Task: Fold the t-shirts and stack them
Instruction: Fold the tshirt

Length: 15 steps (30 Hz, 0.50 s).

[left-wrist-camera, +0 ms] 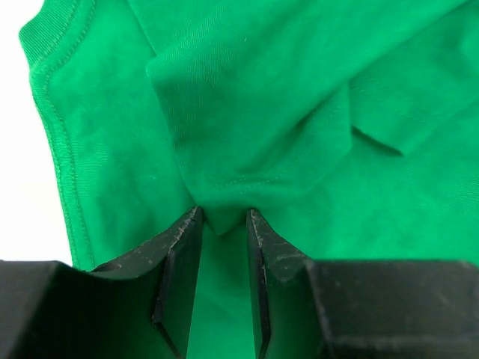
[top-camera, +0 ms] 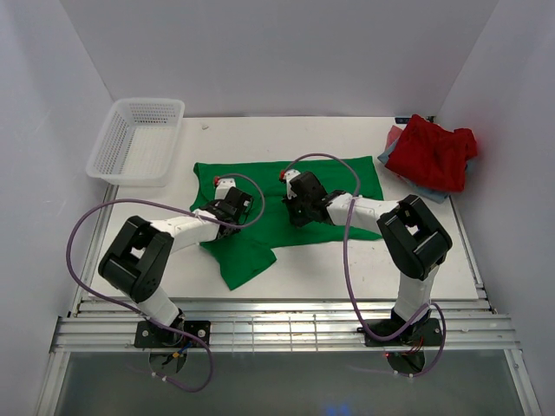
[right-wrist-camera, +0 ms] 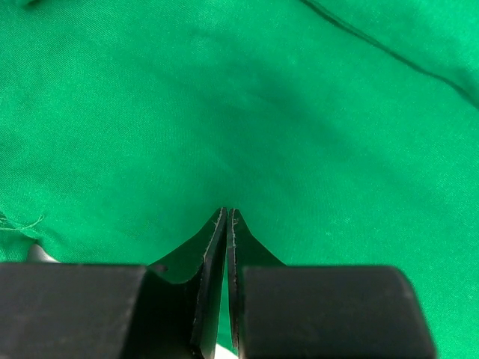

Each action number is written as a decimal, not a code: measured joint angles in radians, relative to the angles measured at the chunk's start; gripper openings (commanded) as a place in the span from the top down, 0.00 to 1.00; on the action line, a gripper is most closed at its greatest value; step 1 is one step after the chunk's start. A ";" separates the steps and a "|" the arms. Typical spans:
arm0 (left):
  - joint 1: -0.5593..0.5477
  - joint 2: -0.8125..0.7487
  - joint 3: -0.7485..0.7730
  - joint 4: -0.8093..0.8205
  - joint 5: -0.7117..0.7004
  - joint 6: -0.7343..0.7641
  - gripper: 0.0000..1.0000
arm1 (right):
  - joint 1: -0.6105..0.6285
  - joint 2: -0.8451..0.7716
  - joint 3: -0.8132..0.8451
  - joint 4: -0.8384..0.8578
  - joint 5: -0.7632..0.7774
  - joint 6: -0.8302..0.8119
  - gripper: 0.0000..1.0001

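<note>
A bright green t-shirt (top-camera: 338, 178) lies spread across the middle of the table, with one sleeve trailing toward the near edge. My left gripper (top-camera: 232, 208) sits low on its left part; in the left wrist view its parted fingertips (left-wrist-camera: 224, 217) straddle a raised fold of the green cloth (left-wrist-camera: 262, 112). My right gripper (top-camera: 300, 208) rests on the shirt's middle. In the right wrist view its jaws (right-wrist-camera: 227, 213) are pressed together with a thin sliver of green fabric (right-wrist-camera: 224, 112) between them. A crumpled red t-shirt (top-camera: 438, 152) lies at the back right on a blue-grey one (top-camera: 392, 149).
A white mesh basket (top-camera: 139, 139) stands at the back left corner. White walls close in the table on three sides. A metal rail (top-camera: 277, 334) runs along the near edge by the arm bases.
</note>
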 measured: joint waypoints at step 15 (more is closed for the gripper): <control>0.007 -0.009 0.013 0.006 -0.089 0.006 0.88 | 0.000 0.002 -0.014 -0.004 0.027 0.002 0.92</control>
